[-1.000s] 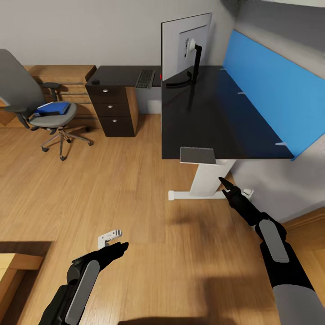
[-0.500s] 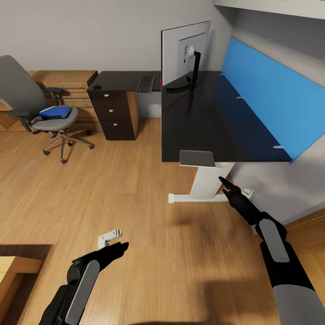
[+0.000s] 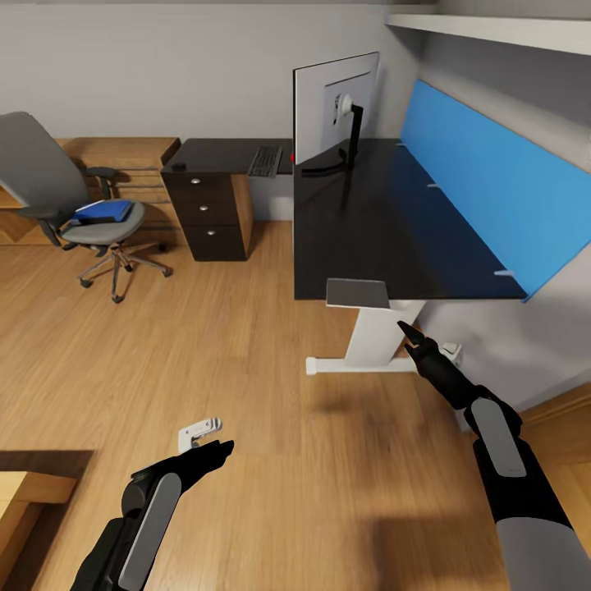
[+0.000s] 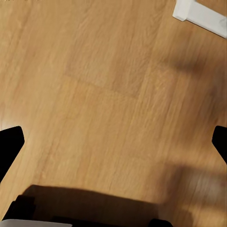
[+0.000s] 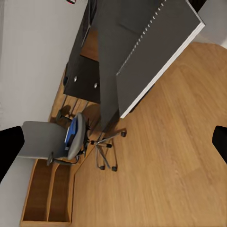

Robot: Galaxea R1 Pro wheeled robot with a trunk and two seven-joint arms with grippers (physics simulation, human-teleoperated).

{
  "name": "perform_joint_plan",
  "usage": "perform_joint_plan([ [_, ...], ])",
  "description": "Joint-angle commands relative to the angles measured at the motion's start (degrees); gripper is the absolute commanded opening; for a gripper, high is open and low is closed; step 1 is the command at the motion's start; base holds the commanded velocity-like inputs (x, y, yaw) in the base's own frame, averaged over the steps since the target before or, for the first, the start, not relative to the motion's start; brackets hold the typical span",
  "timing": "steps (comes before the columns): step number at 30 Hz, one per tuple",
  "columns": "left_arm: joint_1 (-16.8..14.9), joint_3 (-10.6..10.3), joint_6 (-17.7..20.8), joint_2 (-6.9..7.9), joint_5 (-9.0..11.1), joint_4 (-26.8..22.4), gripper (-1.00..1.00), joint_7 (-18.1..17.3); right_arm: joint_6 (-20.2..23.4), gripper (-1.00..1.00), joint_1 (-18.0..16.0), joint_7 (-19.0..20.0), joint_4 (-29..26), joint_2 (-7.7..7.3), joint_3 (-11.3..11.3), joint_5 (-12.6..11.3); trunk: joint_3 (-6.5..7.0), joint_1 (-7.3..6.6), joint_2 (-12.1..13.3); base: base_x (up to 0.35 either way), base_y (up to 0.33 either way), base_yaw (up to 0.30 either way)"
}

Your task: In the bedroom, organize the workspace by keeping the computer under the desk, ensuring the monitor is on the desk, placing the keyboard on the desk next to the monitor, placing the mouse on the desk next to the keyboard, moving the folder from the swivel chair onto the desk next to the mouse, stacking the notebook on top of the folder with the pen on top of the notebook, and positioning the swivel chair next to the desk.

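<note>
The desk (image 3: 386, 222) has a glossy black top and a dark drawer unit (image 3: 209, 209). On it the monitor (image 3: 332, 103) stands with its grey back toward me, and the keyboard (image 3: 264, 161) lies beyond it. The mouse (image 3: 178, 166) sits above the drawers. A dark grey notebook (image 3: 359, 293) lies at the desk's near edge, seen from above. The blue folder (image 3: 103, 211) rests on the swivel chair (image 3: 78, 193) at the left. My left gripper (image 3: 222, 447) hangs open over the floor. My right gripper (image 3: 408, 336) is open beside the desk leg. Computer and pen are hidden.
A white desk leg and foot (image 3: 373, 336) stand in front of my right gripper. A small white fitting (image 3: 199, 432) sits on my left gripper. A blue wall panel (image 3: 476, 189), low wooden shelving (image 3: 123, 156) and a wooden corner (image 3: 25, 484) border the floor.
The whole picture has shifted, so desk, chair and monitor sit lower in the frame: the camera moved. Both arms keep their pose and both grippers stay open.
</note>
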Motion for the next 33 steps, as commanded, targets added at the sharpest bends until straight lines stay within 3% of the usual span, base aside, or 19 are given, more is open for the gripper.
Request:
perform_joint_plan([
  [1, -0.03, -0.03, 0.13, 0.0, 0.61, -0.06, 1.0, 0.56, 0.39, 1.0, -0.03, 0.08, 0.0, 0.01, -0.11, -0.25, 0.06, 0.0, -0.03, 0.0, 0.0, 0.0],
  [33, -0.03, -0.03, 0.13, -0.01, 0.57, -0.06, 1.0, 0.56, 0.32, 1.0, -0.03, 0.08, 0.14, 0.19, -0.09, -0.31, 2.99, 0.0, -0.03, 0.0, 0.0, 0.0],
])
